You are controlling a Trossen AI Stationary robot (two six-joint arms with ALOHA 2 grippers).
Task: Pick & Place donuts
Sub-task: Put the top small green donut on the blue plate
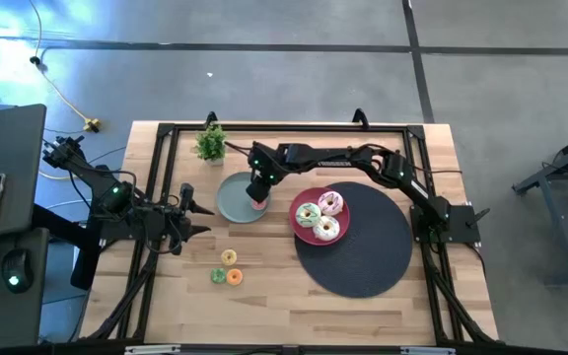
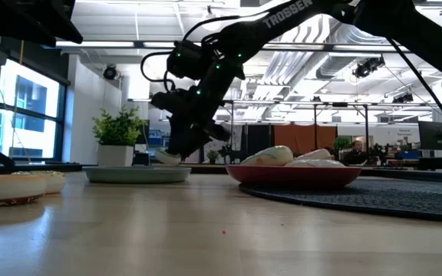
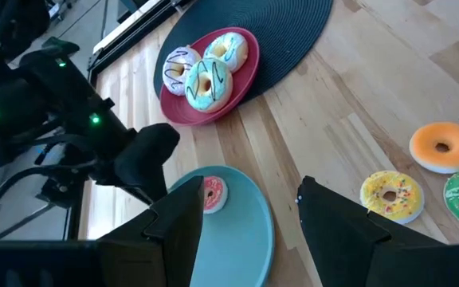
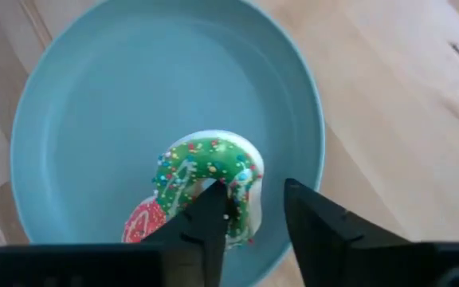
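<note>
- My right gripper [image 4: 253, 187] is over the near-right part of the grey-green plate [image 4: 94, 96], at the far middle of the table. Its jaws stand apart, and I read that as letting go.
- Under it, a tiny green donut [image 4: 202, 163] sits on that plate, tipped up against a tiny pink donut [image 4: 143, 222]. It touches one finger only, so I judge it dropped, not gripped.
- It leans because it landed on its neighbour instead of on bare plate.
- The left gripper [image 1: 187, 209] waits just left of the plate, fingers spread and holding nothing.
- Three big donuts [image 1: 320, 216] are packed together on the pink plate [image 1: 298, 223], which overlaps the dark round mat [image 1: 368, 256].
- A yellow donut [image 1: 228, 257], an orange donut [image 1: 235, 277] and another green donut [image 1: 218, 276] lie on the near wood, still to move, I reckon.
- The only writing I can read is "TROSSEN" on the right arm [image 2: 286, 14] in the low view.
</note>
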